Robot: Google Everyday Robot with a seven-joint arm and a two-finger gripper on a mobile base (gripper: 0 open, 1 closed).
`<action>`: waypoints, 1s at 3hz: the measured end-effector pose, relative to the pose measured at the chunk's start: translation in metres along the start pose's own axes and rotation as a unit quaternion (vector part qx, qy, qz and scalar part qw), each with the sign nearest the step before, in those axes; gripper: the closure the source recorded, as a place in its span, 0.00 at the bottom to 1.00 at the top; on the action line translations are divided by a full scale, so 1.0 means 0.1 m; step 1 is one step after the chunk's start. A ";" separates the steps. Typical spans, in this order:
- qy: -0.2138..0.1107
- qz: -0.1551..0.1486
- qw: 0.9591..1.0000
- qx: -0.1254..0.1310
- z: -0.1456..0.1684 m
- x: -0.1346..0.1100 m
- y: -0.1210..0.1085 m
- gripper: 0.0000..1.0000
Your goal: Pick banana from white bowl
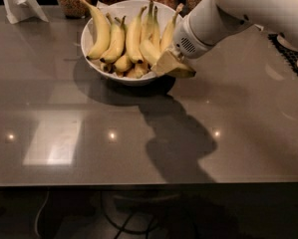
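Claw: positioned at the front right rim of the white bowl, at the end of the white arm that enters from the upper right. Its tan tip rests against the edge of the fruit pile. How far open it stands cannot be told, but it has hold of a banana.

Adjacent: a pale banana end touches or nearly touches the claw on its left side; which of the two cannot be told.

Task item: the banana is in the claw, at the front right rim of the bowl, sticking out on both sides of it.

Long axis: roughly crosswise to the claw.

Judgement: the coming move turns on lifting the gripped banana clear of the bowl.

Bowl sits on the tabletop.
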State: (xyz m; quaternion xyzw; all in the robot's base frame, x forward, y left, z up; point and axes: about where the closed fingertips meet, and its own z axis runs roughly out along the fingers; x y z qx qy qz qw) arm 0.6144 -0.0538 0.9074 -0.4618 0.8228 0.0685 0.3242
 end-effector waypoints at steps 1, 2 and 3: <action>-0.012 -0.017 1.000 0.013 -0.35 -0.08 -0.03 1.00; -0.030 -0.037 0.999 0.018 -0.60 -0.15 -0.03 1.00; -0.050 -0.071 0.996 0.002 -0.87 -0.13 0.08 1.00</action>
